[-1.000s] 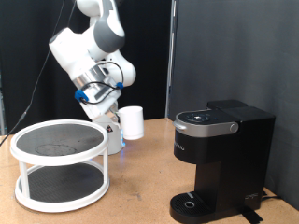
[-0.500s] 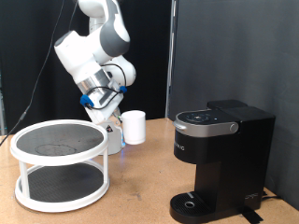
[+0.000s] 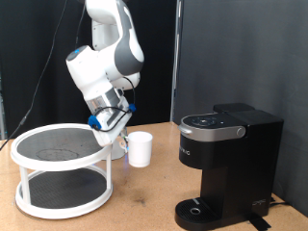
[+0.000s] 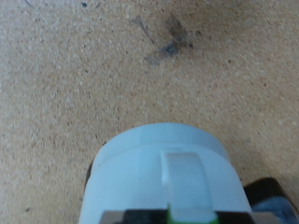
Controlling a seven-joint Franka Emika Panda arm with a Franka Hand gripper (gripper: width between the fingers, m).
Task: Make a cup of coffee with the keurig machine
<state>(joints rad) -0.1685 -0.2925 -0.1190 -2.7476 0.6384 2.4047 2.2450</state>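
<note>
My gripper (image 3: 123, 141) is shut on the handle side of the cup (image 3: 141, 148), a small white mug held upright a little above the table. It hangs between the white rack and the keurig machine (image 3: 226, 164), a tall black brewer at the exterior view's right with its lid down. In the wrist view the cup (image 4: 159, 173) fills the lower middle, seen from its side with the handle (image 4: 185, 179) towards the camera, above bare speckled table. The fingers themselves are mostly hidden behind the cup and hand.
A white two-tier round rack (image 3: 62, 168) with dark mesh shelves stands at the exterior view's left. The tan table (image 3: 144, 207) runs between rack and machine. A black curtain hangs behind. The machine's round drip base (image 3: 197, 210) sits low at its front.
The arm has moved down, carrying the cup lower.
</note>
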